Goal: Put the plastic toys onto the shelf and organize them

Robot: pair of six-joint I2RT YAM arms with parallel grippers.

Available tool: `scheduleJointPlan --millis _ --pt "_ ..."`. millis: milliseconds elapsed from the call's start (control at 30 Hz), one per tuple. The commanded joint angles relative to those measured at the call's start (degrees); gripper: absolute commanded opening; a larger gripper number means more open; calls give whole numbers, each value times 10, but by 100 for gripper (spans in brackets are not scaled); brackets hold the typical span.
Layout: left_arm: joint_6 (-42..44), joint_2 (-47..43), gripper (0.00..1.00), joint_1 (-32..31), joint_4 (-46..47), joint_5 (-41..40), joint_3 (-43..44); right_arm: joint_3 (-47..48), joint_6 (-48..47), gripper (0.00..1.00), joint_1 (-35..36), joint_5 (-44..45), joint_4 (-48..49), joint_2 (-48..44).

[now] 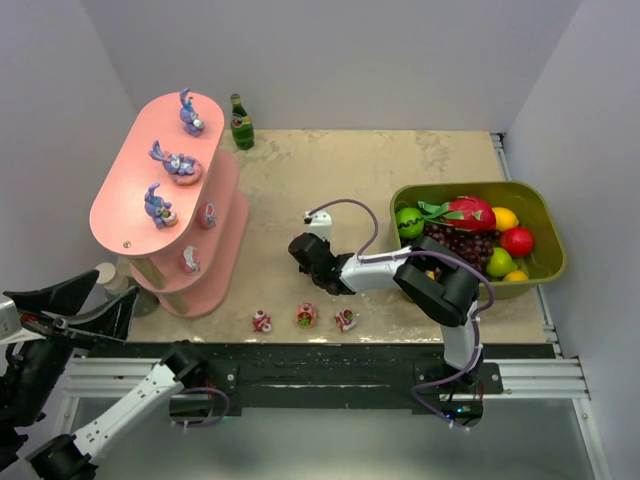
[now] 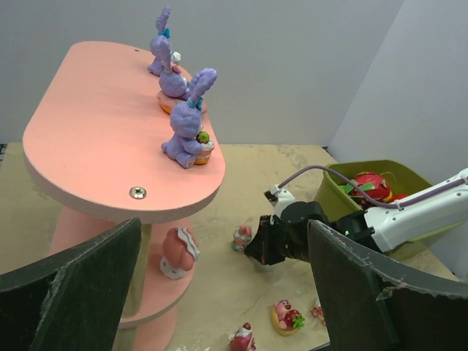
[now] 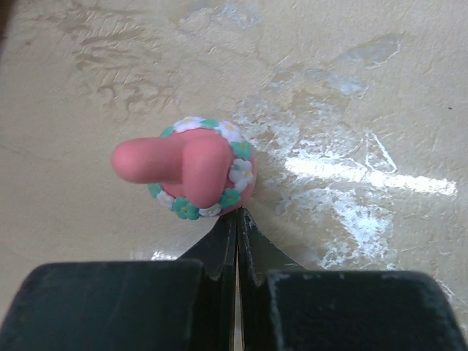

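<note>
Right gripper (image 3: 238, 219) closed tight, tips at pink toy (image 3: 194, 168) right of shelf (image 1: 120, 205), left gripper (image 2: 223, 241) spread wide facing shelf

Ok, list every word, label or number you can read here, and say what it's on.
No text can be read in any view.
The green bottle by the shelf: any label on it is too small to read.
The toys and the fruit tub: no lettering shows.

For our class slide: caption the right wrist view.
Shut right gripper at the edge of a pink flower-ringed toy.
</note>
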Motion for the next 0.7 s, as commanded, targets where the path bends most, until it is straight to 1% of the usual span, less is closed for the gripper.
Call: scheduleJointPlan --millis 0,133,233,367,400,433,500,533,567,600,667 --pt "-12 -9 99 2 2 -7 0 -2 1 0 -11 25 -23 -11" --pt "-11 -7 100 2 -3 -10 4 9 -11 0 -24 15 -14 -3" --pt "-11 -7 100 2 -6 -10 8 19 -13 0 -28 14 -26 1" --pt "-14 -10 100 2 -9 -11 11 -3 -5 1 -28 0 -29 -23" --pt "-14 -10 100 2 -10 -12 10 -18 -6 3 -28 -3 -29 -37" --pt "-14 -11 99 2 -10 -12 11 -26 -6 9 -28 -8 -28 -43" --pt "-15 -11 99 2 -11 -13 11 -45 -21 17 -28 -27 -29 -62" --pt "-15 -11 100 2 -12 -13 11 -51 -26 25 -29 -31 -29 -69" --pt "-15 -11 100 2 -13 -13 10 -58 -43 29 -28 -38 -28 -74" --pt "-15 -11 100 2 -12 -13 10 -70 -53 36 -28 -54 -27 -83" --pt "-15 -11 100 2 -12 -13 9 -82 -89 42 -28 -66 -12 -90"
